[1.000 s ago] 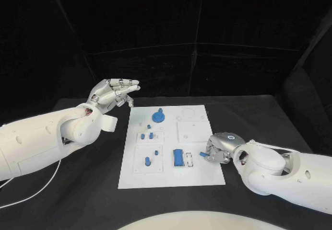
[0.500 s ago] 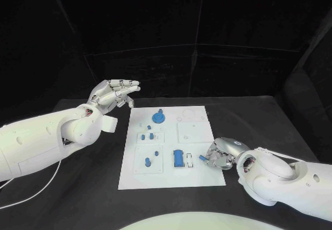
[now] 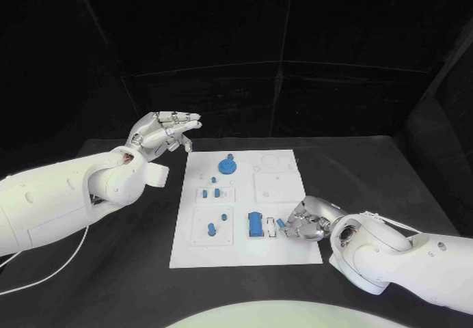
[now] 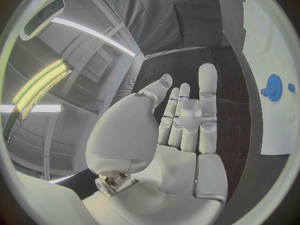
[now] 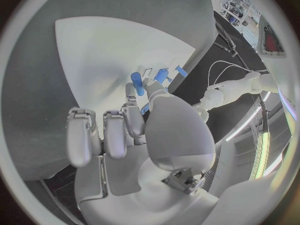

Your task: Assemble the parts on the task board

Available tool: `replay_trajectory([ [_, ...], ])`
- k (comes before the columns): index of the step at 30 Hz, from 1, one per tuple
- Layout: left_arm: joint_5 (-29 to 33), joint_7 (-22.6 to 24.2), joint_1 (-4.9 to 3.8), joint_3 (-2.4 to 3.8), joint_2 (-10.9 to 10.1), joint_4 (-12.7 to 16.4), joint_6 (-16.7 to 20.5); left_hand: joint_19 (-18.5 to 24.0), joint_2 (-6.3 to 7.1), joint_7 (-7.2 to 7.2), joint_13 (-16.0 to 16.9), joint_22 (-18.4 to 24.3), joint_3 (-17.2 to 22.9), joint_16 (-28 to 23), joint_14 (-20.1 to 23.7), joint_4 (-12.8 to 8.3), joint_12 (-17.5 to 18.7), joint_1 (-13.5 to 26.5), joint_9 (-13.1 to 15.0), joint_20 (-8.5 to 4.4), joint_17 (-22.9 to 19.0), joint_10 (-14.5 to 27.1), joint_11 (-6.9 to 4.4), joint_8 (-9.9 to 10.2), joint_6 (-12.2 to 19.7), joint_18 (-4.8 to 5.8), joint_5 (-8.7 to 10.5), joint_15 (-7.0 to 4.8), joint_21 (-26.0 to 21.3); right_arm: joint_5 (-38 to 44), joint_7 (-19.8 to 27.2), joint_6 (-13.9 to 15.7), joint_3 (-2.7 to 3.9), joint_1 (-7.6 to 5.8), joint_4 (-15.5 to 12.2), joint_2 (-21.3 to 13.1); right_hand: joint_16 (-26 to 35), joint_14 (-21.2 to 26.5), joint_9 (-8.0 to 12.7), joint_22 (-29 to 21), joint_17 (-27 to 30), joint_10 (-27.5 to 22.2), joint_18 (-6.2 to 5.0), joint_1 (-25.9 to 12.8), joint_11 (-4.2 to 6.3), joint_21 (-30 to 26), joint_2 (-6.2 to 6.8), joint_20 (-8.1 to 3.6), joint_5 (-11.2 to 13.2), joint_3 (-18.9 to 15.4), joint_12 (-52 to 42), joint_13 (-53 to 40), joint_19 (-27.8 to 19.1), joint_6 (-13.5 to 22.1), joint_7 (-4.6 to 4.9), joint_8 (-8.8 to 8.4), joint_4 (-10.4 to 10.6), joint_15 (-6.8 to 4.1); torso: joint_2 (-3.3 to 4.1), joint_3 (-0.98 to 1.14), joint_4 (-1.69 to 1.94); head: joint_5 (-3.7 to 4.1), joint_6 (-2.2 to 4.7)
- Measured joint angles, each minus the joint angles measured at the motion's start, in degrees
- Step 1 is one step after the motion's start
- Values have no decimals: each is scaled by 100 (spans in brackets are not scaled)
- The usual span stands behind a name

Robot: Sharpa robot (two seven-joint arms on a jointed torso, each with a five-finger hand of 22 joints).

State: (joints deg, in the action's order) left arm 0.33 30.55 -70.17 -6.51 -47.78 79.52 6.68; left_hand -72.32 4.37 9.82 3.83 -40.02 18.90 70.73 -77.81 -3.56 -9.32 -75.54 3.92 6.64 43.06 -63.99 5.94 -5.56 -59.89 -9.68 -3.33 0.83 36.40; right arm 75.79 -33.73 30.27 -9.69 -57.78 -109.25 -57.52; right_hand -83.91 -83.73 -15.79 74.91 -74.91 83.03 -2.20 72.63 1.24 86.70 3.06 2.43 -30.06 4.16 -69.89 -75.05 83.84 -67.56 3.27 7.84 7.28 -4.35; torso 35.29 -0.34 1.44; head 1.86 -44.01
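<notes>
The task board point(image 3: 247, 205), a white rectangular plate, lay in the middle of the black table point(image 3: 374, 171) with its long axis running near to far. On it, a blue round part point(image 3: 227, 166) with a raised knob sat at the far end; small blue pegs point(image 3: 210, 194) stood in the middle-left panel; a long blue block point(image 3: 254, 225) lay in the near half, just right of the board's middle, its long axis also near to far.

The right hand point(image 3: 305, 220) rested at the board's right edge, just beside the long blue block, fingers curled in, pinching a small blue part point(image 3: 281, 223) at the fingertips. The right wrist view showed that part point(image 5: 137, 83) as a short blue peg standing out beyond the fingertips, with further blue pieces point(image 5: 162, 75) just past it on the board.

The left hand point(image 3: 160, 133) was held raised to the left of the board's far end, fingers extended and slightly apart, holding nothing. The left wrist view showed the open palm point(image 4: 181, 135) and the blue round part point(image 4: 274, 87) on the board edge.

No legible writing was seen.
</notes>
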Motion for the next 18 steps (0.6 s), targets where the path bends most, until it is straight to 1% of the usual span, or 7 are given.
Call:
replay_trajectory([
  [3,0,0,0,0,-2,4,0,0,0,0,0,0,0,0,0,0,0,0,0,0,0,0,0,0,0,0,0,0,0,-124,17,37,0,0,30,61,-10,-9,-16,0,0,31,0,-102,-10,23,9,-14,-91,-29,-38,0,14,-10,-10,16,85,-10,3,1,0,-1,-7],
  [6,0,0,0,0,-5,6,0,0,0,0,0,0,0,0,0,0,0,0,0,0,0,0,0,0,0,0,0,0,0,-201,26,60,0,0,74,118,-28,-20,-20,0,0,31,0,-103,-10,23,9,-21,-91,-31,-41,0,22,-11,-11,38,89,-20,3,2,0,-3,-8],
  [8,0,0,0,0,-7,8,0,0,0,0,0,-1,0,0,0,0,0,0,0,0,0,0,0,0,0,0,0,0,0,-249,31,70,0,0,104,159,-28,-20,-27,0,0,33,0,-134,-8,23,38,-22,-117,-38,-62,0,22,-29,-29,44,126,-20,3,2,0,-6,-8],
  [9,0,0,-1,0,-8,10,0,0,0,0,0,-1,0,0,0,0,0,0,0,0,0,0,0,0,0,0,0,0,0,-278,33,75,0,0,120,185,-28,-20,-27,0,0,51,0,-150,10,23,22,-21,-117,-48,-65,0,22,-29,-29,44,136,-20,3,2,0,-9,-8],
  [13,0,0,-1,0,-9,14,0,0,0,0,0,-1,0,0,0,0,0,0,0,0,0,0,0,0,0,0,0,0,0,-356,34,86,0,0,158,256,-28,-20,-40,0,0,51,0,-207,10,23,39,-21,-124,-72,-65,0,21,-31,-30,55,191,-20,6,2,-2,-16,-25],
  [16,0,0,-1,0,-10,15,0,0,0,0,0,-1,0,0,0,0,0,0,0,0,0,0,0,0,0,-1,0,0,0,-401,29,87,0,0,197,303,-28,-20,-49,0,0,51,0,-244,10,23,77,-21,-127,-93,-65,0,22,-40,-40,61,213,-19,5,2,-4,-19,-28],
  [18,0,0,-1,0,-10,16,0,0,0,0,0,-1,0,0,0,0,0,0,0,0,0,0,0,0,0,0,0,0,0,-422,25,87,0,0,215,329,-28,-20,-49,0,1,51,0,-275,10,23,46,-21,-127,-93,-65,0,21,-40,-40,61,213,-19,5,2,-4,-19,-29],
])
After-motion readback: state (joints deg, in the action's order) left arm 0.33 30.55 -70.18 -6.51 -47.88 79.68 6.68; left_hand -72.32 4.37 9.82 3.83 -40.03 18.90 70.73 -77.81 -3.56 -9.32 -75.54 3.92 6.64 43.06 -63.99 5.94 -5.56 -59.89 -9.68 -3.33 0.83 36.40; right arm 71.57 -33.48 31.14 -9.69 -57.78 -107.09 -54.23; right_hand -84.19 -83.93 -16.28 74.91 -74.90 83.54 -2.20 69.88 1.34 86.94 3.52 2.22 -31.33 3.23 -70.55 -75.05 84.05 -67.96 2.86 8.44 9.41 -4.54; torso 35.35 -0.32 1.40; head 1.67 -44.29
